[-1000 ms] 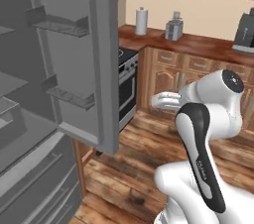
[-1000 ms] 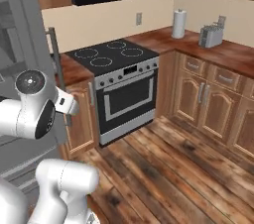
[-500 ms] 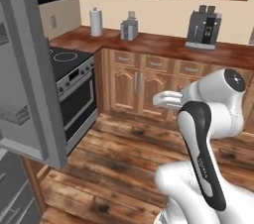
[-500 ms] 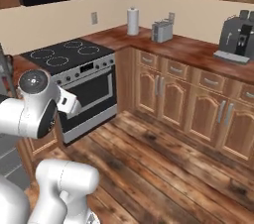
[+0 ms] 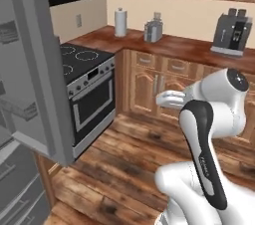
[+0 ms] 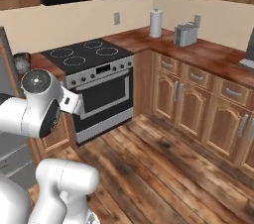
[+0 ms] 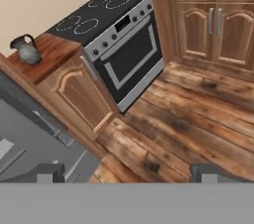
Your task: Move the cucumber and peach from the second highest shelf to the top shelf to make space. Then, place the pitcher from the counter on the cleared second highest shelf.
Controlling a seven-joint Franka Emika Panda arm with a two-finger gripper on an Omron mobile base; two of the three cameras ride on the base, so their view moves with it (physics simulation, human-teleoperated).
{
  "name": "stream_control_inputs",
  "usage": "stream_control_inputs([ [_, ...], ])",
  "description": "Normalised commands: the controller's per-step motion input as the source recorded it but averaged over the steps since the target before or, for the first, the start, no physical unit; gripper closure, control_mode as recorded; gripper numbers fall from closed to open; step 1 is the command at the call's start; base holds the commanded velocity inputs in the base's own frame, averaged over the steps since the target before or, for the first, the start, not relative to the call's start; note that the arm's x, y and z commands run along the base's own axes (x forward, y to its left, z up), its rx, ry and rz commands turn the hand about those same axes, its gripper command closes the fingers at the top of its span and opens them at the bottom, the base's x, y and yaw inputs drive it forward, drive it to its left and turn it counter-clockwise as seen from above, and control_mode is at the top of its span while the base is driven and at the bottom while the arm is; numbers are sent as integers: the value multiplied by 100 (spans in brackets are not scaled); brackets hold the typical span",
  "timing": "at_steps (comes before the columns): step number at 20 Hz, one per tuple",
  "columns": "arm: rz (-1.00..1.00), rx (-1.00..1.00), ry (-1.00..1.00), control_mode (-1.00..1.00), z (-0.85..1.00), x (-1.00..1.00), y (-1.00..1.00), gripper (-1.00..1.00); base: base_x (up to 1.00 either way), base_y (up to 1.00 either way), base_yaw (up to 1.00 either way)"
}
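The pitcher (image 7: 26, 49), a small grey jug with a dark handle, stands upright on the short stretch of reddish-brown counter (image 7: 52, 52) left of the stove. It also peeks out behind my arm as the pitcher (image 6: 22, 63) in the right base view. My gripper (image 7: 128, 172) is open and empty, held high over the wooden floor, well short of the pitcher. The white hand (image 5: 168, 100) points left, toward the stove. The cucumber and the peach are out of view.
A black-topped stove (image 7: 106, 12) sits between the pitcher's counter and the corner cabinets. The open grey fridge door (image 5: 35, 69) juts out at left, with the grey fridge front (image 7: 30, 139) below. A paper-towel roll (image 5: 120, 22), toaster (image 5: 153, 31) and coffee machine (image 5: 231, 32) line the far counter.
The base has moved, so both base views have shifted from the open fridge to the stove and corner counter. The arm holds the same pose and the gripper stays open.
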Motion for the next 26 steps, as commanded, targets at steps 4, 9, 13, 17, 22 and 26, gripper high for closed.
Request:
stream_control_inputs([
  [4,0,0,0,100,0,0,0,-100,62,-69,57],
  [9,0,0,0,100,0,0,0,-100,65,-81,55],
  [13,0,0,0,100,0,0,0,-100,69,-72,56],
  [17,0,0,0,100,0,0,0,-100,75,-49,59],
  [22,0,0,0,100,0,0,0,-100,72,-49,57],
  [26,0,0,0,100,0,0,0,-100,83,-49,49],
])
